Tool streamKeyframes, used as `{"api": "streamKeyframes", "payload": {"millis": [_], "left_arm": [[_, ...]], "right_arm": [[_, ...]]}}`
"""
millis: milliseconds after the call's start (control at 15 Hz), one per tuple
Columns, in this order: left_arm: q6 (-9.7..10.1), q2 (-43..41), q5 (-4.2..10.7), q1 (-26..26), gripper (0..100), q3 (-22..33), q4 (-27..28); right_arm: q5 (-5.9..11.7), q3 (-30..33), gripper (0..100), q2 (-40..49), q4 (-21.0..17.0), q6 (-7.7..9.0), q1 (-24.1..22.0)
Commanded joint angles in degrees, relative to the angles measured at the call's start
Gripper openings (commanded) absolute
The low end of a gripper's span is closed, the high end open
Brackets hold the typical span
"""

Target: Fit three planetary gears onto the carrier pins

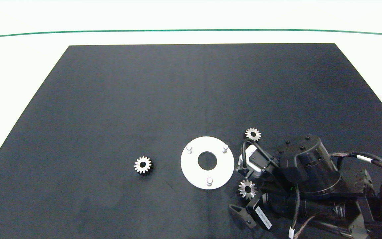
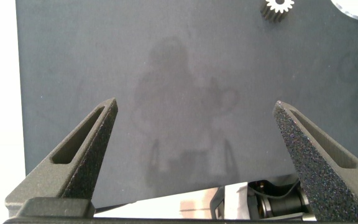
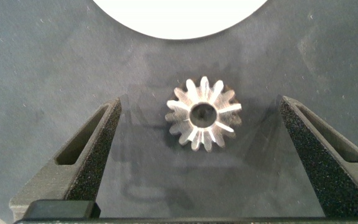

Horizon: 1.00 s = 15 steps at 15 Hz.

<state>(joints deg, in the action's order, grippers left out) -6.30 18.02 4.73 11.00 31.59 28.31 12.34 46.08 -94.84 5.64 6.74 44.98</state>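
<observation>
The right gripper (image 3: 201, 155) has its fingers (image 3: 89, 155) spread wide and empty, one on each side of a planetary gear (image 3: 204, 121) that lies flat on the dark surface (image 3: 42, 56); the gear sits between the two pads, touching neither, roughly centred in the gap, its bore facing up; a round gear has no long axis to speak of, so the line between the fingers only has to pass through its middle, and it appears to do so already; the judgement is that the next move is a short drop and a squeeze across the teeth. In the head view this gear (image 1: 247, 189) lies just beside the rim of the white disc (image 1: 191, 171), on the side where the right arm reaches in, so the right arm is plainly the nearer one; the three carrier pins (image 1: 209, 181) stand bare in a triangle around the disc's centre hole, and the closest pin is near the gear. A second gear (image 1: 253, 134) lies beyond the right wrist, near the disc's far edge; a third gear (image 1: 143, 165) lies well apart on the disc's other side. The left gripper (image 2: 194, 155) is likewise released, its fingers (image 2: 86, 155) apart over bare surface with nothing between them; that third gear (image 2: 278, 6) shows far ahead of it; none of the gears is yet on a pin.
</observation>
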Motion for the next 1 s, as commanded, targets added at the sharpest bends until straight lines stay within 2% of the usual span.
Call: {"api": "streamKeyframes", "payload": {"millis": [67, 1000], "left_arm": [[-0.03, 0.18, 0.02, -0.01, 100, -0.03, 0.17], [-0.03, 0.18, 0.02, -0.01, 100, -0.03, -0.01]], "right_arm": [[0.06, 1.03, 95, -0.43, 0.07, 0.2, 0.02], [0.14, 0.24, 67, -0.34, -0.02, 0.47, 0.02]]}}
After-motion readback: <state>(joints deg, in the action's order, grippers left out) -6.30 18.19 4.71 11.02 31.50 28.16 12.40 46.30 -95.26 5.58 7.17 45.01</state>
